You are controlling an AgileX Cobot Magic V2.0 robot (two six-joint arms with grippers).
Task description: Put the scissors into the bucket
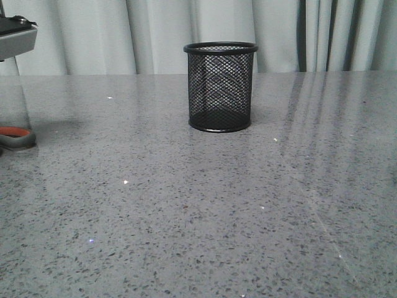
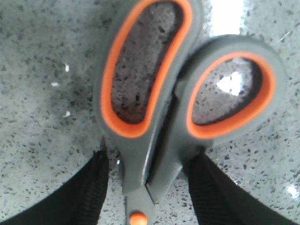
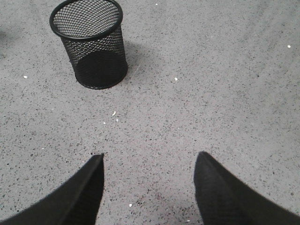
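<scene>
The scissors (image 2: 154,122), with grey handles and orange inserts, lie flat on the speckled table. In the front view only one handle (image 1: 15,135) shows, at the far left edge. My left gripper (image 2: 150,157) is open and straddles the scissors just below the handle loops. One finger stands a little clear of them and the other is close against them. The blades are out of view. The bucket (image 1: 220,87), a black wire-mesh cup, stands upright and empty at the table's far middle. It also shows in the right wrist view (image 3: 89,44). My right gripper (image 3: 151,157) is open and empty over bare table, well short of the bucket.
The grey speckled table (image 1: 198,211) runs across the whole front view, with pale curtains behind it. A grey part of the robot (image 1: 15,37) juts in at the top left, above the scissors.
</scene>
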